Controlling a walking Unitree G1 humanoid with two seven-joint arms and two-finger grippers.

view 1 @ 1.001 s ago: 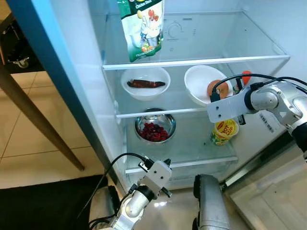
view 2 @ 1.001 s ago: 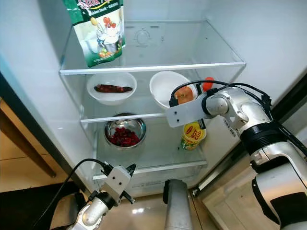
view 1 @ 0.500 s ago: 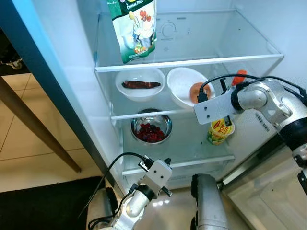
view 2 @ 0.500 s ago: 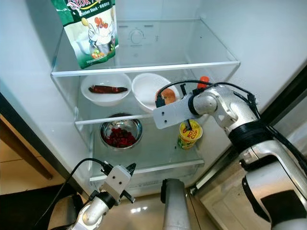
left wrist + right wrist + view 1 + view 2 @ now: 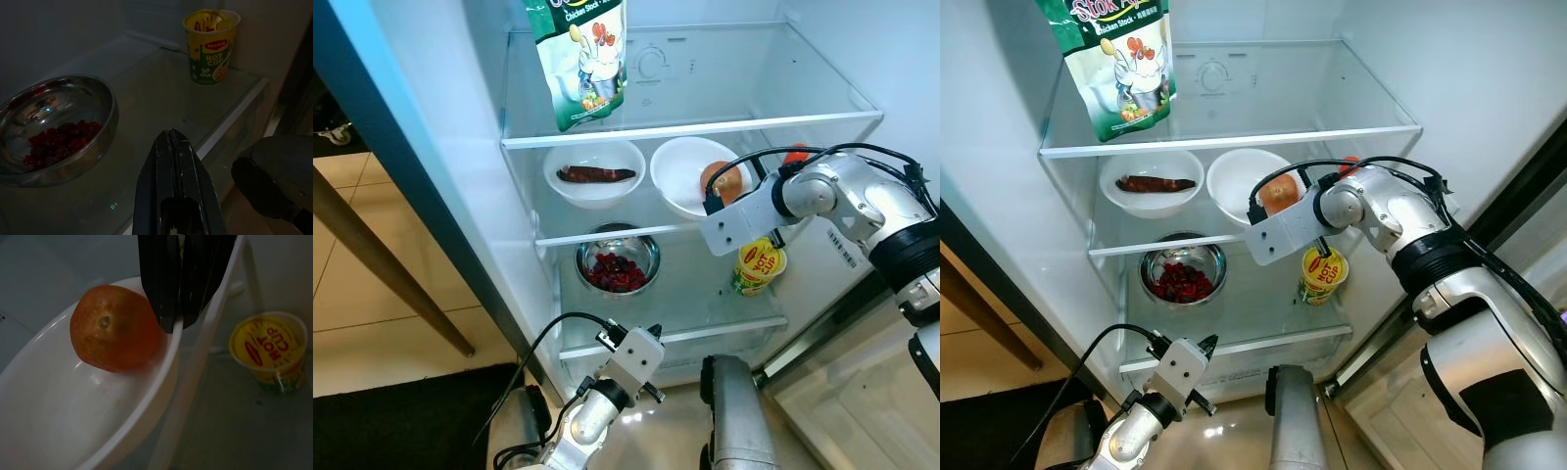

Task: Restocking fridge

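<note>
Inside the fridge (image 5: 724, 69), the right gripper (image 5: 178, 320) grips the white bowl's (image 5: 88, 421) rim beside the onion (image 5: 113, 328), jaws nearly closed, while the left gripper (image 5: 173, 147), jaws closed, hangs low.

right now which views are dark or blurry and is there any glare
Left and right eye views: bright and sharp, with a small glint on the floor by the left pincer. Left wrist view: dim, though the steel bowl and noodle cup stay readable. Right wrist view: dim and soft, with the onion slightly blurred beside the right pincer.
</note>
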